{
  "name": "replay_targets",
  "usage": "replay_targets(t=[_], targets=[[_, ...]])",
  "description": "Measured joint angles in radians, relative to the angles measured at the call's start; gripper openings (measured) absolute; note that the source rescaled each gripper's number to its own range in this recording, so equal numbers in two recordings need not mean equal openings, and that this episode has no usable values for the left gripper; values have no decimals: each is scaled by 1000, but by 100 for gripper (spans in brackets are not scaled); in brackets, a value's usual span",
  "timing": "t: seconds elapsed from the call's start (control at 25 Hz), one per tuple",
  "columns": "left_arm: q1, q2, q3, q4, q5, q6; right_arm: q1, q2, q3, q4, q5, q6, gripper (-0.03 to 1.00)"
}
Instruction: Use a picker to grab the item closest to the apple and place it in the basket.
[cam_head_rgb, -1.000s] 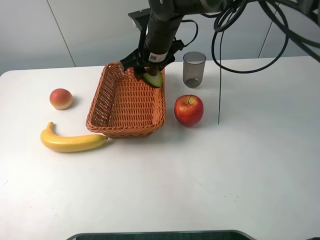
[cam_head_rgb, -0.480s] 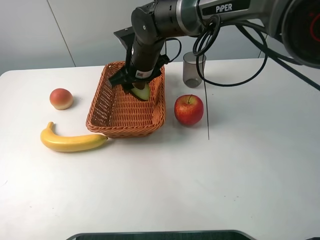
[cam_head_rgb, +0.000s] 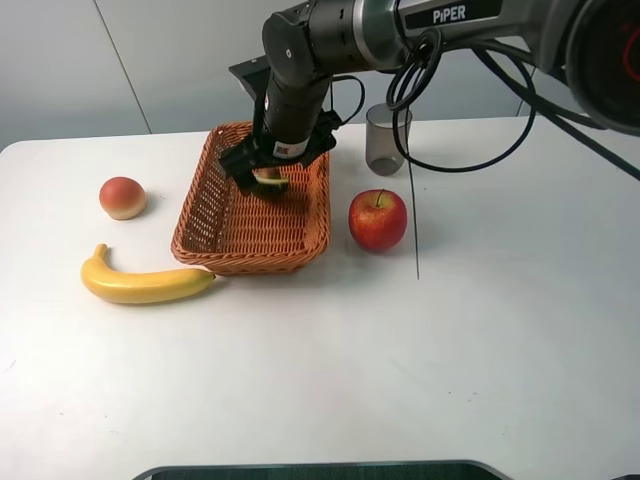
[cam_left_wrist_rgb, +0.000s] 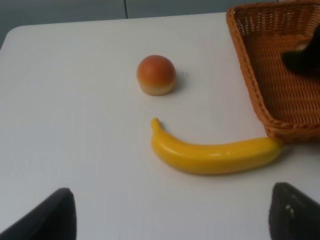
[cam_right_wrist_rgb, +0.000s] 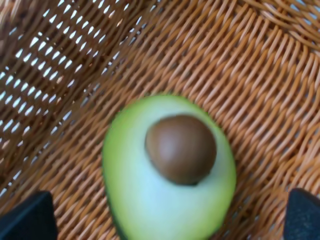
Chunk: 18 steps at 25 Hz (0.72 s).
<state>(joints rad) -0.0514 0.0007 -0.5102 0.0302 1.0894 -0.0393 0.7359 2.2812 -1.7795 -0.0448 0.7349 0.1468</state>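
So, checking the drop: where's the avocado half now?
In the exterior high view the avocado half is inside the basket, near its far end, just under the right gripper, left of the apple.

White table (cam_head_rgb: 480, 360), pale grey panelled wall (cam_head_rgb: 60, 70) — soft, even light

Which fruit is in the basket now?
The avocado half, inside the basket; the apple, peach and banana all sit outside it on the table.
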Motion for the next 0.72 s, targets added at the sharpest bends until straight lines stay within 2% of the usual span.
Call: replay_targets(t=[0.2,0.32,0.52,0.72], targets=[[0,0,0,0,0,0,0,-62,0,0,32,0,99],[0,0,0,0,0,0,-5,-109,0,0,86,2,100],[0,0,0,0,0,-2,-62,-185,0,-2,205,2,100],[0,0,0,0,0,-2,-138,-318,125,-6,231,3,100]])
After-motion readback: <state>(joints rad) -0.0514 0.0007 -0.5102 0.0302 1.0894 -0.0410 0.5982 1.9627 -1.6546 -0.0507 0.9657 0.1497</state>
